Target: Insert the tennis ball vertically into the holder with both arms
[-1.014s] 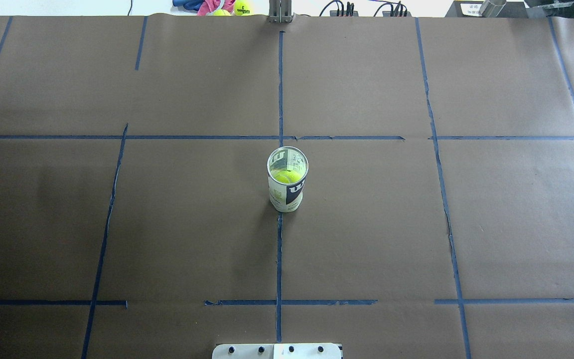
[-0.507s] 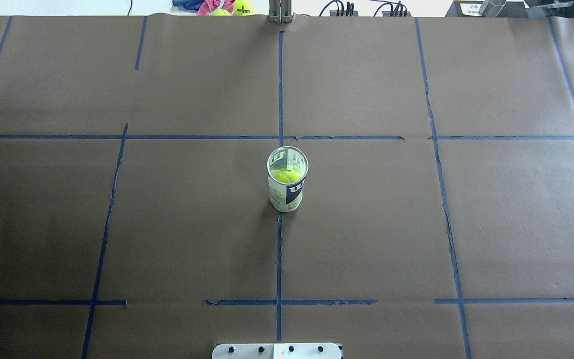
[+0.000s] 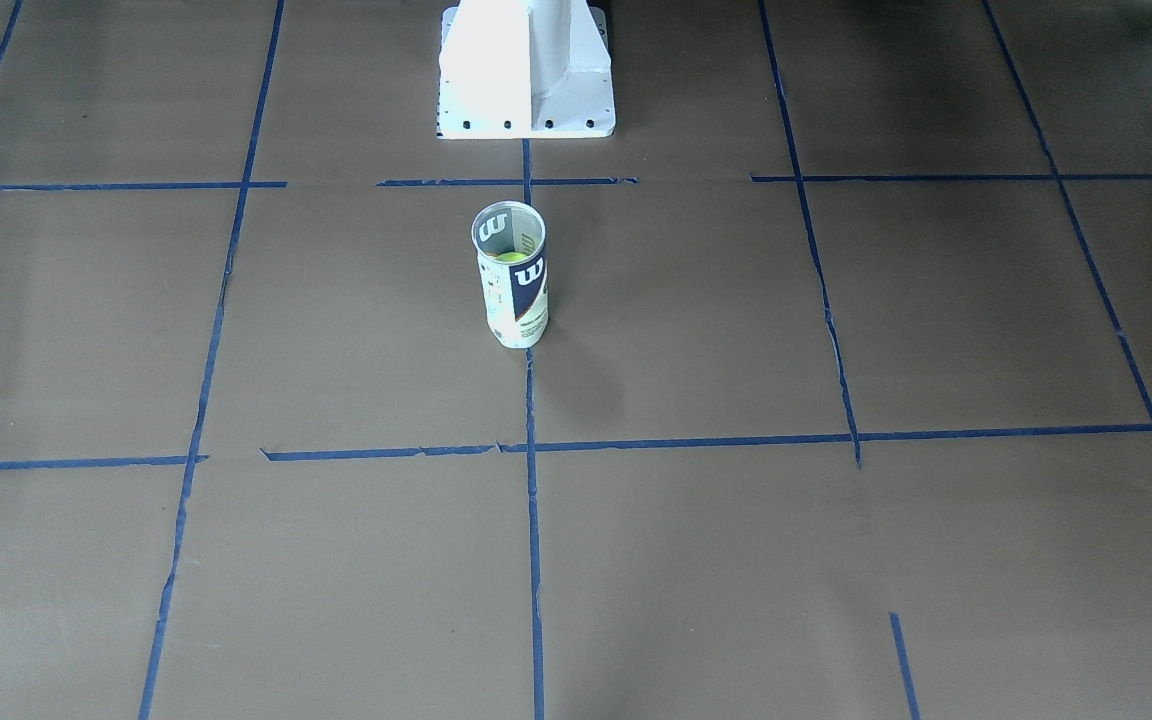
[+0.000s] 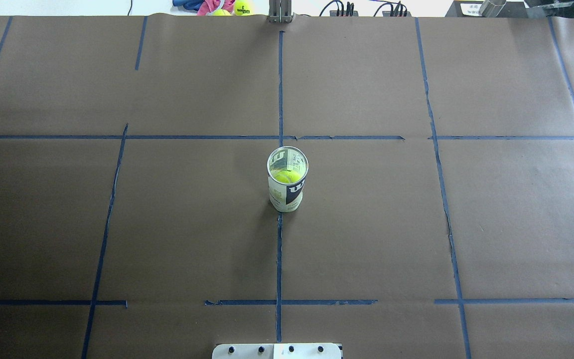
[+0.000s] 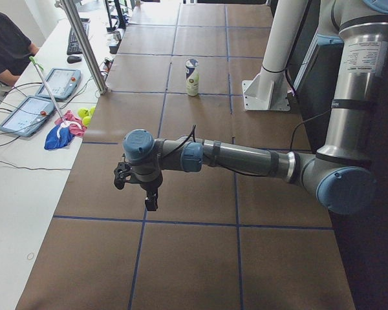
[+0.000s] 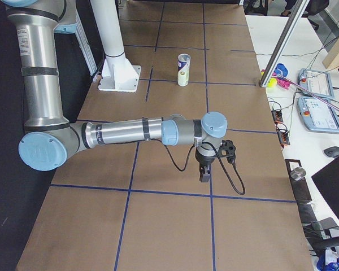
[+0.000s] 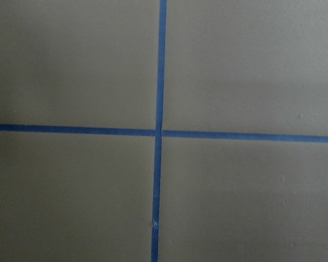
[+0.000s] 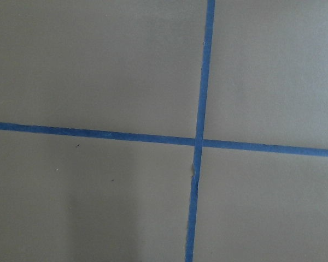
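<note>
The holder (image 4: 287, 179) stands upright at the table's middle, open end up, and also shows in the front view (image 3: 511, 275), the left view (image 5: 192, 77) and the right view (image 6: 183, 69). The tennis ball (image 4: 285, 176) sits inside it, its yellow-green top seen through the mouth, also in the front view (image 3: 509, 257). My left gripper (image 5: 150, 200) hangs over the table's left end, far from the holder. My right gripper (image 6: 204, 172) hangs over the right end. Both show only in side views, so I cannot tell whether they are open or shut.
The white pedestal base (image 3: 526, 70) stands at the near edge. Spare tennis balls (image 4: 241, 7) and a pink cloth (image 4: 212, 5) lie beyond the far edge. Operator tablets (image 5: 26, 113) lie on the side desk. Wrist views show only brown paper and blue tape lines (image 7: 158, 132).
</note>
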`<action>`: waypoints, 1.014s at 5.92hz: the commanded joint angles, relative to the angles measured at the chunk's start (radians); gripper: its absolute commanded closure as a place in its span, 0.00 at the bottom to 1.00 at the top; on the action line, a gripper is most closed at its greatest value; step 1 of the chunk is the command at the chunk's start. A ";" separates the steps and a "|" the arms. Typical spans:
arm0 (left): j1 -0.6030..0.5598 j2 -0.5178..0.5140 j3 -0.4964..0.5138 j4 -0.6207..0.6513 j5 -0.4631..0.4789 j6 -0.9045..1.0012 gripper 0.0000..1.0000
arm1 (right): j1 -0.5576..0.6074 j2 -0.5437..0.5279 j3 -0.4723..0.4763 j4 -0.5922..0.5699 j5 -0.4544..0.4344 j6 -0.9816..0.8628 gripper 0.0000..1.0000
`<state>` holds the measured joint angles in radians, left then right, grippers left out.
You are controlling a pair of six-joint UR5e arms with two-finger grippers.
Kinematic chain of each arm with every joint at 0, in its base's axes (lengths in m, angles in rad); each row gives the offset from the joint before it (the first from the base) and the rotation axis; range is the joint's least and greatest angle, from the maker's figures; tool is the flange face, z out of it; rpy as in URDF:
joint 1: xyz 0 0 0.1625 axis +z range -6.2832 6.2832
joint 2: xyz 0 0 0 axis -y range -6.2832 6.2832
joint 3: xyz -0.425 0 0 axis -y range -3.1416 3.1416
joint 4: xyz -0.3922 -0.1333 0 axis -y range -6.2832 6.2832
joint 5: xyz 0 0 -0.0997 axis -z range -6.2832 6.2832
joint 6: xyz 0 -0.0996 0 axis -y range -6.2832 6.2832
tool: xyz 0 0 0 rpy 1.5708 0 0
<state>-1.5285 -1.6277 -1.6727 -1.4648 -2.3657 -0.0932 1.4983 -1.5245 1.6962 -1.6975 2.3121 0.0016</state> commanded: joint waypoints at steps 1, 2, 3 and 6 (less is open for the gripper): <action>0.022 0.015 -0.033 0.027 0.016 0.000 0.00 | 0.005 -0.045 0.025 -0.060 -0.006 -0.121 0.00; 0.019 0.029 -0.033 0.026 0.017 0.004 0.00 | 0.007 -0.068 0.010 -0.051 0.003 -0.123 0.00; 0.019 0.044 -0.018 0.027 0.008 0.006 0.00 | 0.005 -0.089 0.010 -0.050 0.006 -0.120 0.00; 0.024 0.095 -0.062 0.005 0.006 0.003 0.00 | 0.007 -0.086 0.007 -0.048 0.004 -0.110 0.00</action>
<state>-1.5060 -1.5425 -1.7168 -1.4481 -2.3607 -0.0893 1.5047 -1.6131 1.7054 -1.7458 2.3166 -0.1115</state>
